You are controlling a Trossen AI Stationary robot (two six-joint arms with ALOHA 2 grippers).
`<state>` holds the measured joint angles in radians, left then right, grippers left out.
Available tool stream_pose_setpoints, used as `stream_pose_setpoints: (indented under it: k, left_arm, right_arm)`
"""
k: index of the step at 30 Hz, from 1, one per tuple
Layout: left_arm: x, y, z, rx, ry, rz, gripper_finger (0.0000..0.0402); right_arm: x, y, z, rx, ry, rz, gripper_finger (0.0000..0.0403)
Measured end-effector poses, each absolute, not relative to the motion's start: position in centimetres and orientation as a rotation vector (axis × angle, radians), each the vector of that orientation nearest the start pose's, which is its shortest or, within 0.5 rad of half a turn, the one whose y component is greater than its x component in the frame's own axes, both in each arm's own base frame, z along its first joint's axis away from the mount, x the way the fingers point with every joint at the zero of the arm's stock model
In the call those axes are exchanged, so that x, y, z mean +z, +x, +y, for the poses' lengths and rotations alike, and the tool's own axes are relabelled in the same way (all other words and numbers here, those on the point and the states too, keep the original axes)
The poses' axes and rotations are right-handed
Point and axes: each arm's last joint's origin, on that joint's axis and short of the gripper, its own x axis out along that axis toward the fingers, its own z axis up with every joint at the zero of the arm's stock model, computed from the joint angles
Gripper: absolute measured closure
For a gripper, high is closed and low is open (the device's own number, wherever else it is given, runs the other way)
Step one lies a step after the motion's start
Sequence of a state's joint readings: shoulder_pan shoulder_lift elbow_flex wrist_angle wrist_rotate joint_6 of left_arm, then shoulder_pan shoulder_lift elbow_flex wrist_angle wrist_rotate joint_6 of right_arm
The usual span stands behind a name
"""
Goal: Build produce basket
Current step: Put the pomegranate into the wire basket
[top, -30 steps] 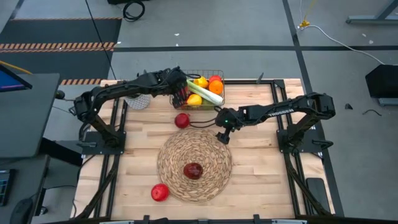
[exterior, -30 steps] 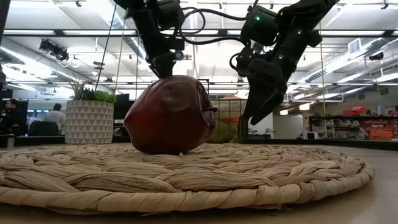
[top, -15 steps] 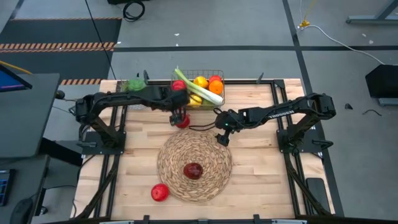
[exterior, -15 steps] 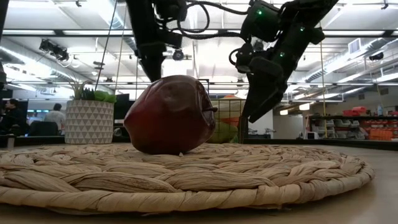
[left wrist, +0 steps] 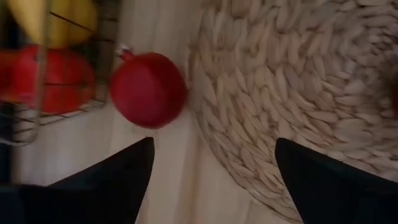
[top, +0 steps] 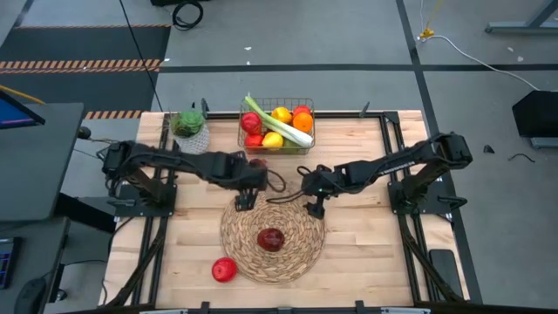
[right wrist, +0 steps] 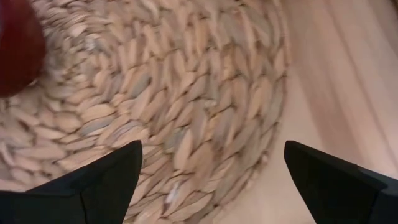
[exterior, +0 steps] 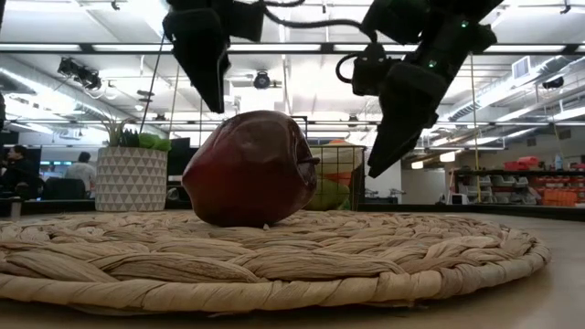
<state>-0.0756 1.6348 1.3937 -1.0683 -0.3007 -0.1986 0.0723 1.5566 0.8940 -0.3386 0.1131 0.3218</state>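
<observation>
The wire basket [top: 276, 127] stands at the table's far edge and holds a leek [top: 277, 122], red apples, a lemon and oranges. A dark red apple [top: 270, 238] rests on the round woven mat [top: 292, 255]. A red apple [left wrist: 148, 90] lies on the table between basket and mat, and another one [top: 224, 269] lies near the front edge. My left gripper [top: 243, 201] hangs open over the mat's far left rim. My right gripper [top: 312, 208] hangs open over its far right rim. Neither holds anything.
A white pot with a green plant [top: 189, 131] stands left of the basket at the far edge. Bare wood lies to the right of the mat [top: 366, 235].
My left gripper has swung from the basket toward the near edge, past the red apple on the table, to the mat's far left rim, and has turned as it went. My right gripper has shifted a little toward the near edge. Both stay open.
</observation>
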Motion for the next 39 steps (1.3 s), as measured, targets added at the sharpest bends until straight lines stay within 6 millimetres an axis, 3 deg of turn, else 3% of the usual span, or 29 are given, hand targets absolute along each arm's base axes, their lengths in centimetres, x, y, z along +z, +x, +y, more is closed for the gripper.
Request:
stream_pose_setpoints:
  k: [5, 17, 22, 30, 39]
  left_arm:
    - [27.7, 32.0, -1.0, 0.457, 0.125, 1.159, 0.0063]
    - [27.8, 32.1, 4.6, 0.567, -0.070, 1.134, 0.0063]
    - [27.5, 32.0, 5.3, 0.601, -0.104, 1.125, 0.0063]
    - [23.9, 30.9, 6.1, 0.657, -0.149, 1.200, 0.0063]
    - [23.9, 31.3, 7.2, 0.689, -0.206, 1.117, 0.0063]
  right_arm:
    - [18.3, 29.7, 3.0, -0.160, 0.180, 0.986, 0.0006]
    - [17.9, 28.7, 4.9, -0.123, 0.144, 1.072, 0.0006]
    - [17.8, 28.6, 5.3, -0.106, 0.129, 1.075, 0.0006]
    - [17.9, 28.6, 5.2, -0.145, 0.115, 1.064, 0.0006]
    - [17.9, 28.7, 5.1, -0.180, 0.105, 1.048, 0.0006]
